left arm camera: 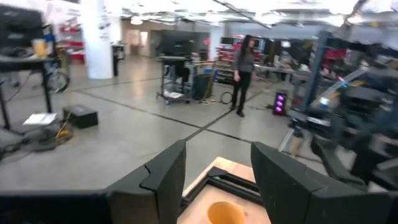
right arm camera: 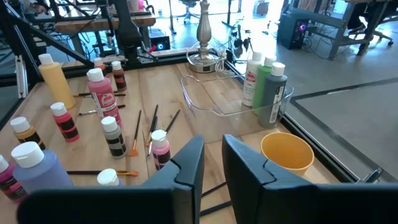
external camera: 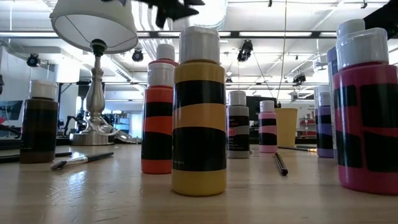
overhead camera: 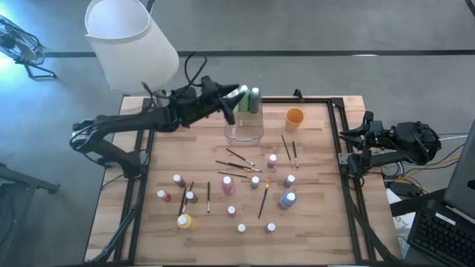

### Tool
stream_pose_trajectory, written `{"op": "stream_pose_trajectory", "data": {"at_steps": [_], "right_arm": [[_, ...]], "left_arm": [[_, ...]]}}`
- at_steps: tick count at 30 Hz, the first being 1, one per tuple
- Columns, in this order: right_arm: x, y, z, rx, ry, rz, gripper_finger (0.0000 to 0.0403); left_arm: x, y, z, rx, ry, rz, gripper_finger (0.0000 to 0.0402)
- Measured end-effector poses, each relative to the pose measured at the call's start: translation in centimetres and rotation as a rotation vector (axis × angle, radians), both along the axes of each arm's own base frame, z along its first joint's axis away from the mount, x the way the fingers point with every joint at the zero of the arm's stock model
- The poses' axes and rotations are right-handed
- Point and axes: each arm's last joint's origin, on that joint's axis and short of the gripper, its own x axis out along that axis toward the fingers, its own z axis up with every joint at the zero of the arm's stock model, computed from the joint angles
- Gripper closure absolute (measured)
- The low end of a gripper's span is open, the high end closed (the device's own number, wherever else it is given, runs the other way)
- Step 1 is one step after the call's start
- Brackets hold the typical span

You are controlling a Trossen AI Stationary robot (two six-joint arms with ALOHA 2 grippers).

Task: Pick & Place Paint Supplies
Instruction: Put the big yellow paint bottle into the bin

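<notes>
From above, my left end effector is hovering wide and empty over the clear box, where 3 bottles are standing. My right wrist is showing the third, white bottle there. Bottles and brushes are lying scattered mid-counter, leaving bare wood along the right edge. My right end effector is waiting off that edge, fingers narrow, holding nothing.
</notes>
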Motion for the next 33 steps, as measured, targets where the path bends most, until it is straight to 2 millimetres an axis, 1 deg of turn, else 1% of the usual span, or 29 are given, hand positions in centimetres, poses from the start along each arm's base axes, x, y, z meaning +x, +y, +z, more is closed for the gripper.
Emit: {"op": "stream_pose_trajectory", "data": {"at_steps": [4,8,15,20,25,33], "right_arm": [[0.0,0.0,0.0,0.0,0.0,0.001,0.0359],[0.0,0.0,0.0,0.0,0.0,0.0,0.0361],[0.0,0.0,0.0,0.0,0.0,0.0,0.0343],[0.0,0.0,0.0,0.0,0.0,0.0,0.0324],[0.0,0.0,0.0,0.0,0.0,0.0,0.0306],[0.0,0.0,0.0,0.0,0.0,0.0,0.028]], "left_arm": [[-1.1,-2.6,0.9,0.07,0.064,-0.068,0.0216],[-2.4,-4.9,1.5,0.1,0.111,-0.142,0.0217],[-4.9,-8.8,2.3,0.112,0.169,-0.283,0.0219],[-6.3,-11.7,2.4,0.135,0.207,-0.351,0.0224],[-8.0,-15.0,2.2,0.175,0.257,-0.422,0.0229],[-11.7,-20.5,1.6,0.233,0.403,-0.658,0.0232]]}}
